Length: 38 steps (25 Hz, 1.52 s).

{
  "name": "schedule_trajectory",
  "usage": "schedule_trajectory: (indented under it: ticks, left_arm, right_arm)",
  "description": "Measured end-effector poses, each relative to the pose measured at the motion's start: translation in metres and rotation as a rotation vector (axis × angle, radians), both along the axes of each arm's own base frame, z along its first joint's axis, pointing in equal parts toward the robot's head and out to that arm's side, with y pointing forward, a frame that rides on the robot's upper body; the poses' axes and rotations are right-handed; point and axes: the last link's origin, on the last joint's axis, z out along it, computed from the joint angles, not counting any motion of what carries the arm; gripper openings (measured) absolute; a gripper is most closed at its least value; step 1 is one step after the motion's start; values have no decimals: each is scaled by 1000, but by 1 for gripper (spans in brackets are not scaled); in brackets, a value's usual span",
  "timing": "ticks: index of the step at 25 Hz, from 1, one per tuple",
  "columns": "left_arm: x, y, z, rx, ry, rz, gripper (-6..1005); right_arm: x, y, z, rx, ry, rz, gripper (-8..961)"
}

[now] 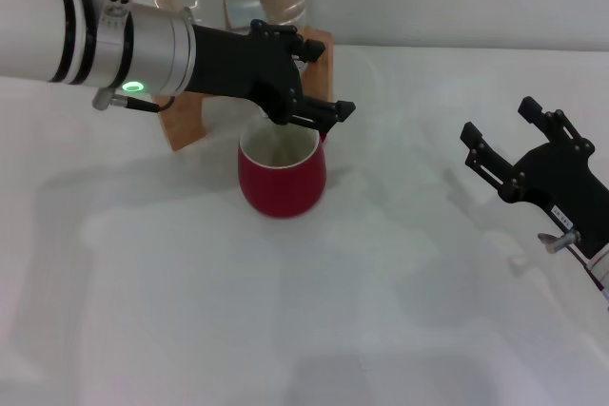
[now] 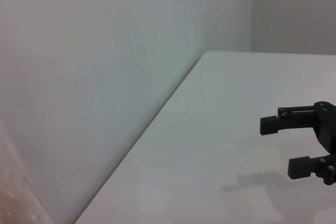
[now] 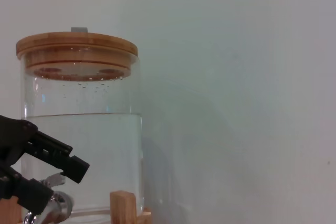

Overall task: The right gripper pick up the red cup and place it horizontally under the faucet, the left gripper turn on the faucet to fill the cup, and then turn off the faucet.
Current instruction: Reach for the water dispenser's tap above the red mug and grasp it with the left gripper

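The right gripper point(image 1: 519, 135), nearest the camera, hangs above the white table point(image 1: 381, 311) well to the right of the red cup point(image 1: 282, 178), its black prongs spread apart and clamped on nothing. The red cup stands upright on the table, cream inside showing, directly in front of the wooden stand point(image 1: 186, 125). Just beyond the cup's far rim, the left gripper point(image 1: 319, 83) reaches in from the cup's left on its silver-white arm with a green light point(image 1: 132, 87); its prongs sit over the cup's rear edge. In the right wrist view these prongs point(image 3: 42, 174) lie on either side of the chrome faucet point(image 3: 55, 208), with a wide gap between them; whether they actually press on the faucet cannot be told. Behind the cup, the glass jar point(image 3: 84, 150) rests on the stand, holds clear water to roughly two thirds of its height, and is capped by a wooden lid point(image 3: 76, 48). A plain wall point(image 3: 236, 77) rises behind the jar.
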Motion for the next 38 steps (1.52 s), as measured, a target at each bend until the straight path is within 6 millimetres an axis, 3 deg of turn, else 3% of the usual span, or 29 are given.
schedule_trajectory:
  ticks: [38]
  left_arm:
    - [-2,-7,7,-14,-9,8,874]
  right_arm:
    - [-2,3,1,3,-1,5,838]
